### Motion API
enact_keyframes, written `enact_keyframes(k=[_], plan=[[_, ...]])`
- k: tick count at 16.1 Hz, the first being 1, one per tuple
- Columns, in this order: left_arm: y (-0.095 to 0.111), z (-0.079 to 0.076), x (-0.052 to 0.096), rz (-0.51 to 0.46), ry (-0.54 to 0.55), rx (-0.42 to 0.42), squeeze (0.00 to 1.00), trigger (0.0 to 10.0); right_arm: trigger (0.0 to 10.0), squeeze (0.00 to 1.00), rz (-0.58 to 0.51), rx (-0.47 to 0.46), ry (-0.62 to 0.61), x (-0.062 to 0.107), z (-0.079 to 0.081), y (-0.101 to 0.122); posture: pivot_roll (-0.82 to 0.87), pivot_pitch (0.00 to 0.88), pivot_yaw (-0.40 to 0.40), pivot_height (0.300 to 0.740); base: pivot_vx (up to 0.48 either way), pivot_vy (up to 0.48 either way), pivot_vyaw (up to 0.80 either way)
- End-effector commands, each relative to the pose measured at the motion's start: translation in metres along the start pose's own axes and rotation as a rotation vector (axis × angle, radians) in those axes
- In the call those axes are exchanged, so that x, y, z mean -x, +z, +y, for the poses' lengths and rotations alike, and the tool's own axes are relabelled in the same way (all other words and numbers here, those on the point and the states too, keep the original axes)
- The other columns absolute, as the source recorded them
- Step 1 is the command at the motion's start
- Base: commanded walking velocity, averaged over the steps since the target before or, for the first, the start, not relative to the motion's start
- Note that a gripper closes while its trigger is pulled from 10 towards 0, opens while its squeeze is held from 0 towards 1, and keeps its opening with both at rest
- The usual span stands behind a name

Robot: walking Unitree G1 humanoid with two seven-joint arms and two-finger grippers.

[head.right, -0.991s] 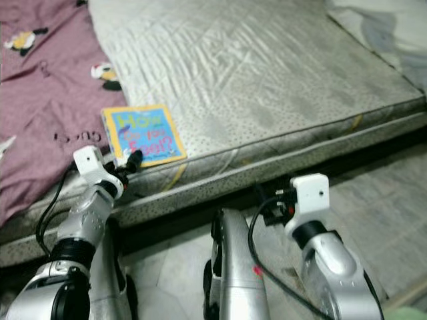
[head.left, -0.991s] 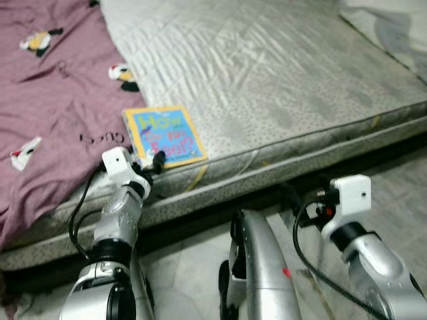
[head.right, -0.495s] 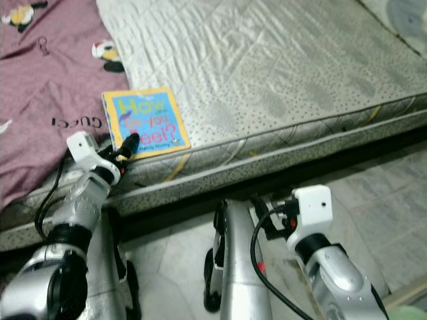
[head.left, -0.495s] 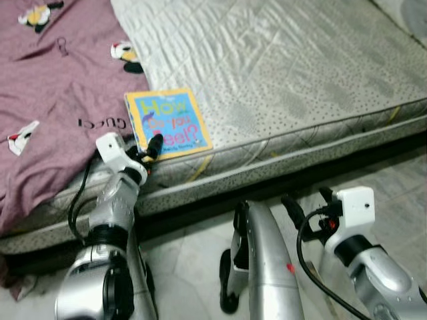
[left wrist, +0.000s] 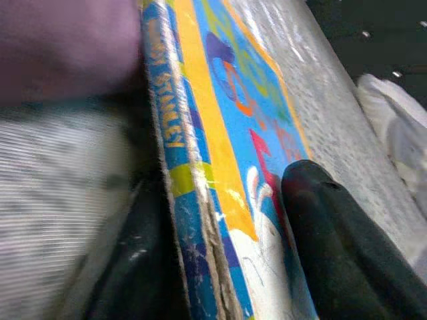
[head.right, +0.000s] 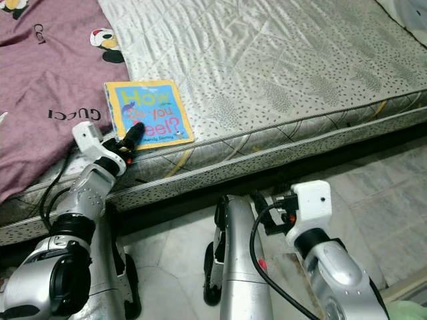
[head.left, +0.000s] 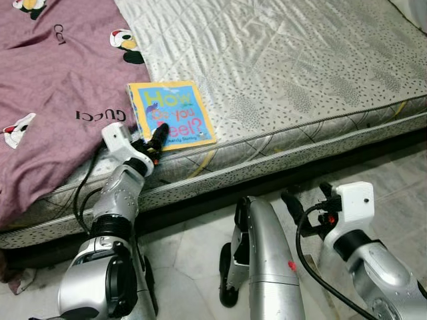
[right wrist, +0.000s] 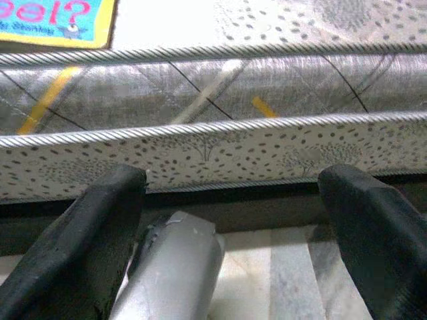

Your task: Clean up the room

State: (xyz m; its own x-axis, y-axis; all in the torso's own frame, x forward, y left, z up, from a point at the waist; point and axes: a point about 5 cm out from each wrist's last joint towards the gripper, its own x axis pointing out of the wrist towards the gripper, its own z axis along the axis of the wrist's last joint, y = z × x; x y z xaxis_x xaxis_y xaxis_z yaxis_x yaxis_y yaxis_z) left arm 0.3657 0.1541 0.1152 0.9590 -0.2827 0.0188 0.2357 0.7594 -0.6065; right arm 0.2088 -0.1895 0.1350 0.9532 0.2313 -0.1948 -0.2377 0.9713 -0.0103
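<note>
1. the right gripper (head.left: 305, 200) hangs low over the tiled floor (head.left: 193, 280), in front of the mattress side, its fingers (right wrist: 80, 253) spread wide with nothing between them.
2. the left gripper (head.left: 155, 141) sits at the front edge of the mattress (head.left: 300, 80), pinched on the near edge of the book (head.left: 171, 123): one finger (left wrist: 333, 233) on the cover, the other beneath.
3. the book lies flat near the mattress's front edge, just beside the purple blanket (head.left: 53, 100).

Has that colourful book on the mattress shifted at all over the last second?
No. The whole picture has shifted, so the camera moved. The book lies by the purple blanket near the mattress edge as before, the left gripper at its corner.
</note>
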Motion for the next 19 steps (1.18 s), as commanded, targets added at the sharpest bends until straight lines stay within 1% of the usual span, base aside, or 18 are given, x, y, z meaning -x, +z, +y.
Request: enact_keyframes(k=[1, 3, 4, 6, 7, 8, 9, 10, 12, 14, 16, 17, 18, 19], plan=[[-0.016, -0.006, -0.002, 0.072, -0.028, 0.033, 0.00, 0.0, 10.0, 0.00, 0.016, 0.003, -0.017, -0.001, -0.002, -0.004, -0.25, 0.270, -0.106, 0.457, 0.000, 0.000, 0.00], [-0.013, -0.007, -0.004, 0.076, -0.027, 0.050, 0.00, 0.0, 10.0, 0.00, 0.003, 0.001, -0.023, -0.007, -0.002, -0.003, -0.24, 0.254, -0.099, 0.457, 0.000, 0.000, 0.00], [-0.013, -0.008, -0.005, 0.089, -0.044, 0.040, 0.00, 0.0, 10.0, 0.00, -0.004, 0.002, -0.025, -0.011, -0.002, -0.003, -0.24, 0.242, -0.094, 0.457, 0.000, 0.000, 0.00], [-0.007, -0.007, -0.008, 0.084, -0.035, 0.032, 0.00, 0.0, 10.0, 0.00, -0.023, 0.003, -0.029, -0.017, -0.002, -0.001, -0.23, 0.221, -0.087, 0.457, 0.000, 0.000, 0.00], [0.000, -0.005, -0.010, 0.061, -0.019, 0.027, 0.00, 0.0, 10.0, 0.00, -0.033, 0.003, -0.031, -0.023, -0.002, -0.001, -0.22, 0.205, -0.080, 0.457, 0.000, 0.000, 0.00], [0.002, -0.005, -0.010, 0.055, -0.015, 0.030, 0.00, 0.0, 10.0, 0.00, -0.037, 0.002, -0.031, -0.025, -0.002, -0.001, -0.21, 0.199, -0.079, 0.457, 0.000, 0.000, 0.00], [0.008, -0.005, -0.012, 0.039, -0.011, 0.035, 0.00, 0.0, 10.0, 0.00, -0.049, 0.002, -0.031, -0.029, -0.001, 0.000, -0.20, 0.179, -0.072, 0.457, 0.000, 0.000, 0.00], [0.018, -0.007, -0.015, 0.011, -0.019, 0.028, 0.00, 0.0, 10.0, 0.00, -0.066, 0.000, -0.032, -0.036, 0.000, 0.000, -0.19, 0.151, -0.060, 0.457, 0.000, 0.000, 0.00], [0.027, -0.010, -0.017, -0.021, -0.027, 0.019, 0.00, 0.0, 10.0, 0.00, -0.081, -0.007, -0.032, -0.043, 0.002, 0.000, -0.17, 0.122, -0.050, 0.457, 0.000, 0.000, 0.00], [0.043, -0.013, -0.018, -0.079, -0.032, -0.047, 0.00, 0.0, 10.0, 0.00, -0.108, -0.028, -0.023, -0.056, 0.008, -0.001, -0.12, 0.073, -0.032, 0.457, 0.000, 0.000, 0.00], [0.056, -0.012, -0.015, -0.141, -0.031, -0.107, 0.00, 0.0, 10.0, 0.00, -0.123, -0.042, -0.014, -0.069, 0.014, -0.003, -0.07, 0.030, -0.030, 0.457, 0.000, 0.000, 0.00], [0.065, -0.011, -0.011, -0.184, -0.022, -0.142, 0.00, 0.0, 10.0, 0.00, -0.134, -0.049, -0.005, -0.076, 0.018, -0.004, -0.05, 0.009, -0.030, 0.457, 0.000, 0.000, 0.00], [0.078, -0.010, -0.001, -0.240, -0.015, -0.204, 0.00, 0.0, 10.0, 0.00, -0.154, -0.055, 0.008, -0.086, 0.022, -0.003, -0.02, 0.000, -0.027, 0.457, 0.000, 0.000, 0.00], [0.081, -0.009, 0.002, -0.256, -0.011, -0.220, 0.00, 0.0, 10.0, 0.00, -0.160, -0.057, 0.010, -0.089, 0.023, -0.003, -0.01, 0.000, -0.027, 0.457, 0.000, 0.000, 0.00]])
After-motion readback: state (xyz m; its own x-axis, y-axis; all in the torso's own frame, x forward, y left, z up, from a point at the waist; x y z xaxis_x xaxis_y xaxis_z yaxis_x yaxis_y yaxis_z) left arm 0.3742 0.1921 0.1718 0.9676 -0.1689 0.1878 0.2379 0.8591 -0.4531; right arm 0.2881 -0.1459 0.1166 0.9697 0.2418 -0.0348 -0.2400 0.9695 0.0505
